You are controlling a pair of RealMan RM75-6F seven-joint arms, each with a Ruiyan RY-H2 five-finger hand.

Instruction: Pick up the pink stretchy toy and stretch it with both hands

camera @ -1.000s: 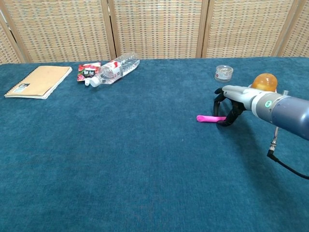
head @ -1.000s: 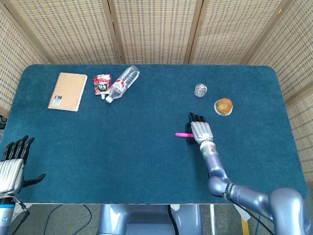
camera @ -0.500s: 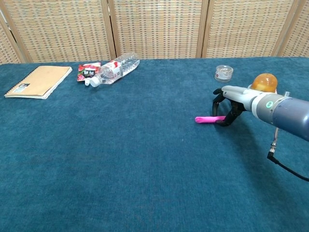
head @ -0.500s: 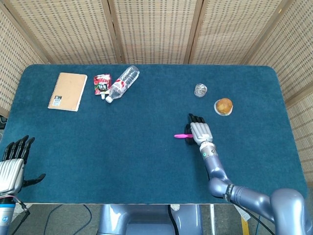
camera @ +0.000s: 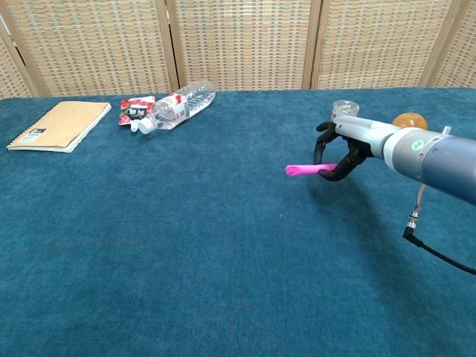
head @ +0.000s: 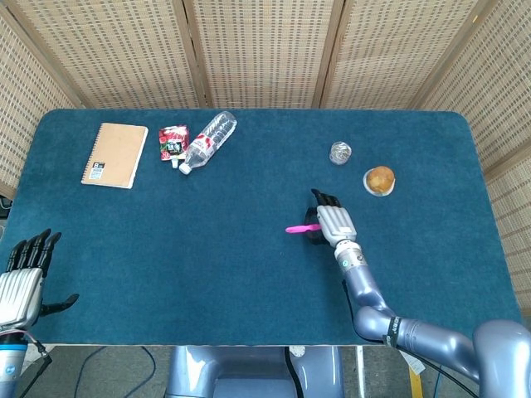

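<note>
Right hand: your right hand (head: 330, 222) (camera: 343, 147) is gripping one end of the pink stretchy toy (head: 300, 228) (camera: 303, 170), its dark fingers (camera: 335, 172) curling around it, palm facing down.
Pink stretchy toy: it is sticking out of your right hand toward 9 o'clock in the head view, lying roughly level. In the chest view it is hanging clear of the desk (head: 249, 274) (camera: 186, 245), with a faint shadow on the cloth below it.
Toy's place: it is sitting right of the desk's middle, at about 7 o'clock from the small clear jar (head: 340, 152) (camera: 344, 109) and at about 8 o'clock from the orange bun (head: 379, 179) (camera: 407, 119).
Left hand: your left hand (head: 23, 274) is waiting over the desk's near-left corner, at 9 o'clock and well apart from the toy. Its fingers are spread and pointing forward, and it is holding nothing. Only the head view is showing it.
Far-left group: the spiral notebook (head: 114, 155) (camera: 58, 125) is lying flat at roughly 10 o'clock from the toy, well apart from it. Just beside it, a red snack packet (head: 172, 142) (camera: 136, 109) is touching the cap end of the plastic bottle (head: 208, 141) (camera: 177, 107), which is lying on its side.
Desk: blue cloth is covering it.
</note>
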